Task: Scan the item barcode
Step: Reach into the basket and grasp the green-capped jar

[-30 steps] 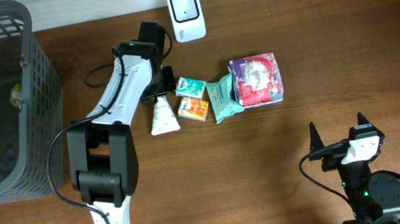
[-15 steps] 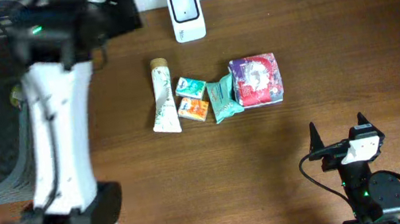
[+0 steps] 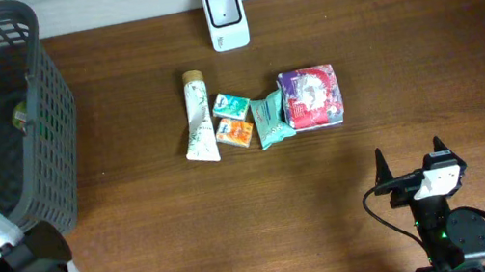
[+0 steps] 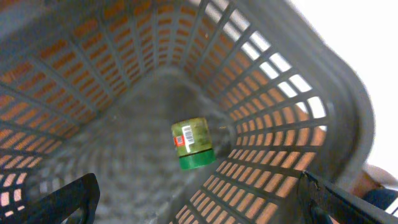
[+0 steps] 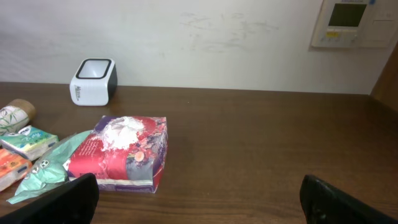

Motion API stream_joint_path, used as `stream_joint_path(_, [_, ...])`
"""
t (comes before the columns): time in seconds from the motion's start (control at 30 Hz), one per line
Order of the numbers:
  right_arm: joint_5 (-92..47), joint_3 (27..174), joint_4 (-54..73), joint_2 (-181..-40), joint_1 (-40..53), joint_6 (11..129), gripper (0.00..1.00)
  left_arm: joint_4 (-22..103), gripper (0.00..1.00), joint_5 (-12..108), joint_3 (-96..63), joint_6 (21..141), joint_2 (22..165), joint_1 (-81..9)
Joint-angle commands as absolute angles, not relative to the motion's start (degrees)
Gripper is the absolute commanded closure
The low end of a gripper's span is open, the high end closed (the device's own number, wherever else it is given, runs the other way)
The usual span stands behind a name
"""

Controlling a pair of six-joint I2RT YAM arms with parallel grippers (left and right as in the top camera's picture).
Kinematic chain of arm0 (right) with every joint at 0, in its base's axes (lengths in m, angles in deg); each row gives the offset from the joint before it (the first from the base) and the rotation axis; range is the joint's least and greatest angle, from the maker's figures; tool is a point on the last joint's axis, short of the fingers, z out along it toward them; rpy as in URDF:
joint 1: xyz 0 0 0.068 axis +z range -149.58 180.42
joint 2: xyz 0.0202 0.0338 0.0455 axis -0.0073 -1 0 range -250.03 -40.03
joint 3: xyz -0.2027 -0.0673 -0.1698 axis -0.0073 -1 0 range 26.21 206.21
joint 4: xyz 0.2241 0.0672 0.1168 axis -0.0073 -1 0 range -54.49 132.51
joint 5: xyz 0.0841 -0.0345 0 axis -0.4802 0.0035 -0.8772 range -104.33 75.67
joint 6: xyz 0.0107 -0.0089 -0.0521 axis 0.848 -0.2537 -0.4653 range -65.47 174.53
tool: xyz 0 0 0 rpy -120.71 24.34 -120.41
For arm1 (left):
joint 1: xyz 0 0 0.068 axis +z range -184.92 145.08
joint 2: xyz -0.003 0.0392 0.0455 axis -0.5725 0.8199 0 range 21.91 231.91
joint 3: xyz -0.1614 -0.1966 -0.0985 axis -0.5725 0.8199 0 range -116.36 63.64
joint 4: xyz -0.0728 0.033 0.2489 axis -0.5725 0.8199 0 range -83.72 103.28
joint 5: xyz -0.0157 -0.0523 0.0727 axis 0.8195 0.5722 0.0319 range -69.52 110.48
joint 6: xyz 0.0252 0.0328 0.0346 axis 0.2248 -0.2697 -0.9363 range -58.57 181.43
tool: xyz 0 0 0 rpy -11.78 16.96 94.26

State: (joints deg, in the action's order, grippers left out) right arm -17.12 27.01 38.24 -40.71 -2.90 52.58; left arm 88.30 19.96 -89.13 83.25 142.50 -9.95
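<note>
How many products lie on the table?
5, in a row: cream tube, small green box, small orange box, teal pouch, purple tissue pack. The grey plastic basket holds a green-lidded jar, maybe more.

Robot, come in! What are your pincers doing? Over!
Left pincer open above basket, empty. Right pincer open, empty. Green-capped jar lies in basket. Tube, tissue pack sit near scanner, nothing blocking.

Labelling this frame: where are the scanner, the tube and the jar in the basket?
scanner (image 3: 224,6), overhead view, top face.
tube (image 3: 199,123), overhead view, mid-body.
jar (image 4: 190,135), left wrist view, its label.
</note>
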Motion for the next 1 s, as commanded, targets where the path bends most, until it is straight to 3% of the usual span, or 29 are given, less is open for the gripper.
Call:
stream_joint_path(0.0, [-16.9, 26.5, 38.2, -40.4, -2.5, 52.6, 0.01, 89.2, 0.01, 22.7, -89.1, 81.7, 147.0, -8.6])
stream_joint_path(0.23, [-16.9, 26.5, 38.2, -40.4, -2.5, 52.6, 0.01, 90.8, 0.01, 22.6, -89.1, 81.7, 160.6, -8.6])
stream_joint_path(0.67, [-16.9, 26.5, 38.2, -40.4, -2.5, 52.6, 0.01, 90.5, 0.01, 26.7, -89.0, 81.7, 170.7, -8.6])
stream_joint_path(0.73, [-16.9, 26.5, 38.2, -40.4, -2.5, 52.6, 0.01, 91.2, 0.21, 26.7, -89.0, 81.1, 171.0, -8.6])
stream_joint_path(0.8, [-16.9, 26.5, 38.2, -40.4, -2.5, 52.6, 0.01, 93.7, 0.3, 26.5, -89.0, 81.0, 170.9, -8.5])
stream_joint_path(0.97, [-16.9, 26.5, 38.2, -40.4, -2.5, 52.6, 0.01, 98.2, 0.39, 26.5, -89.1, 81.0, 162.8, -7.2])
